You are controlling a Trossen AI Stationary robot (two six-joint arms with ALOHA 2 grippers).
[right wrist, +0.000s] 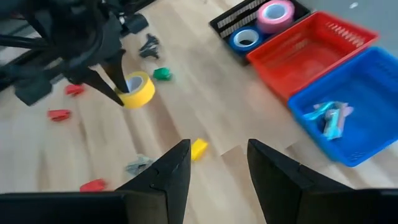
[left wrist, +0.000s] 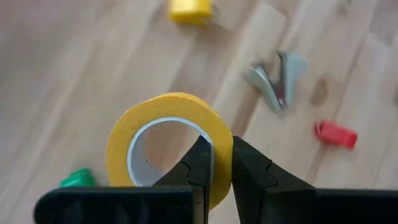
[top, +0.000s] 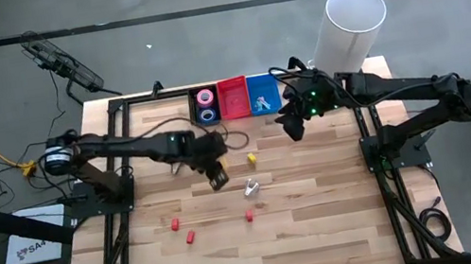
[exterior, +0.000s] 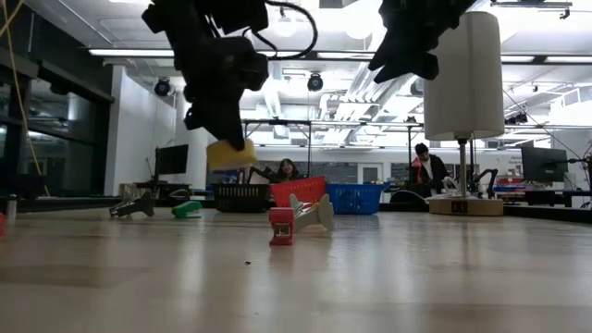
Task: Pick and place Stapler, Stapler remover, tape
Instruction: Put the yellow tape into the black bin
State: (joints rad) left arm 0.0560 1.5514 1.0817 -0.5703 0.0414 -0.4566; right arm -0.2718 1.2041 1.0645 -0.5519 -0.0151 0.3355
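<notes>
Above the wooden table [top: 329, 231], the left gripper [left wrist: 214, 162] clamps one yellow tape roll [left wrist: 163, 140]; the right gripper [right wrist: 217, 165] hovers apart; three red blocks [top: 174, 224] lie scattered.

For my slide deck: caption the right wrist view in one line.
Left gripper carries the yellow tape roll above the table, with pink tape and blue tape already in the black basket.

Even overhead light, bright ceiling strips in the low view; arms there dark against them; soft glare on the worktop [exterior: 388, 277], near edge blurred; wrist views slightly soft
</notes>
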